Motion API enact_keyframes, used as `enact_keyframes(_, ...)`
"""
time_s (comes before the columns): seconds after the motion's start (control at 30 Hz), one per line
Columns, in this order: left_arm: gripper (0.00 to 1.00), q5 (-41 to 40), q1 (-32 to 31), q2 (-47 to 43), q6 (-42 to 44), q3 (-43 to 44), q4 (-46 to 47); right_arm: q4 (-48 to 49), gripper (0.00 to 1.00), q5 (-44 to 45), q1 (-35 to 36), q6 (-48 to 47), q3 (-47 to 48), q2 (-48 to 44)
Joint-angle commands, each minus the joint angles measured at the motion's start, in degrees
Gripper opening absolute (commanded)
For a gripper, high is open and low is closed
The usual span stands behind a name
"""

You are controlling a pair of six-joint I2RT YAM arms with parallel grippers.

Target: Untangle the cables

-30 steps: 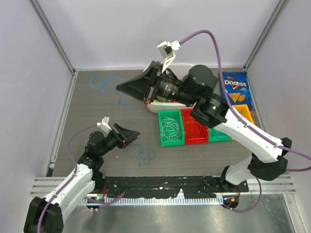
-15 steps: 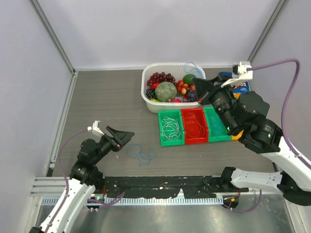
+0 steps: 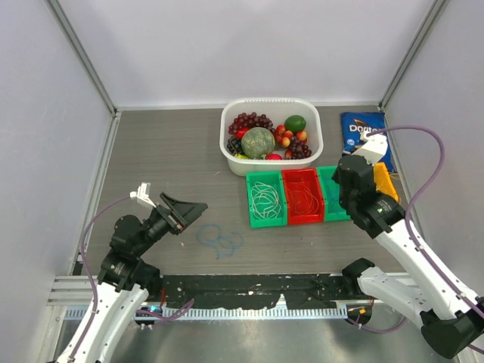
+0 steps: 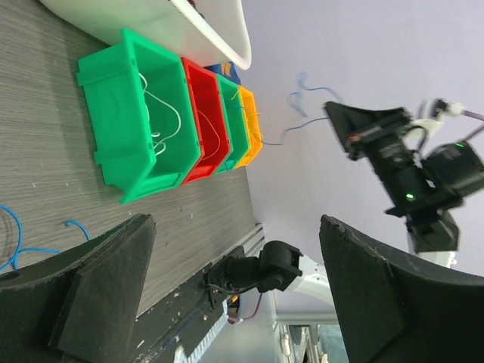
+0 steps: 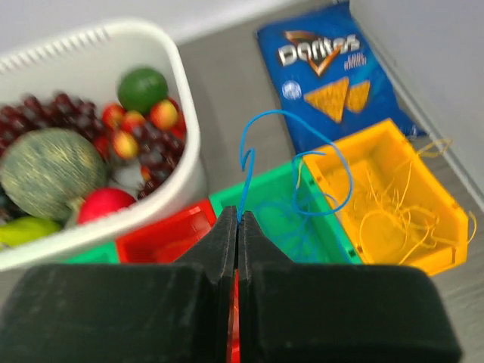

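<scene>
My right gripper (image 5: 238,215) is shut on a thin blue cable (image 5: 296,160), which loops up from the jaws over the teal bin (image 5: 281,198) and the orange bin (image 5: 423,219). In the top view the right wrist (image 3: 355,184) hangs over the teal bin (image 3: 330,198) and hides its own fingers. More blue cable (image 3: 221,240) lies looped on the table, and a bit shows in the left wrist view (image 4: 21,243). My left gripper (image 3: 189,212) is open and empty, raised just left of it. White cable (image 3: 265,198) lies in the green bin, orange cable in the red bin (image 3: 302,195), yellow cable (image 5: 386,219) in the orange bin.
A white basket (image 3: 310,113) of fruit stands behind the row of bins. A blue Doritos bag (image 3: 363,130) lies at the far right by the wall. Grey walls close in the table on three sides.
My right arm has swung from near the middle of the table across to the right and come down over the bins with the blue cable. My left arm has drawn back a little.
</scene>
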Motion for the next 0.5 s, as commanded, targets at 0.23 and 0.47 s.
enact_keyframes(0.23,0.95,0.7,0.0,-4.9,1.6,3.4,-5.7,4.4,0.01,-8.6,-4.8,7.9,-8.1,0.4)
enact_keyframes(0.47,0.95,0.8,0.0,-3.5,1.4,3.3,-5.7,-0.3,0.01,-9.8,-9.6,12.7,-9.1,5.6)
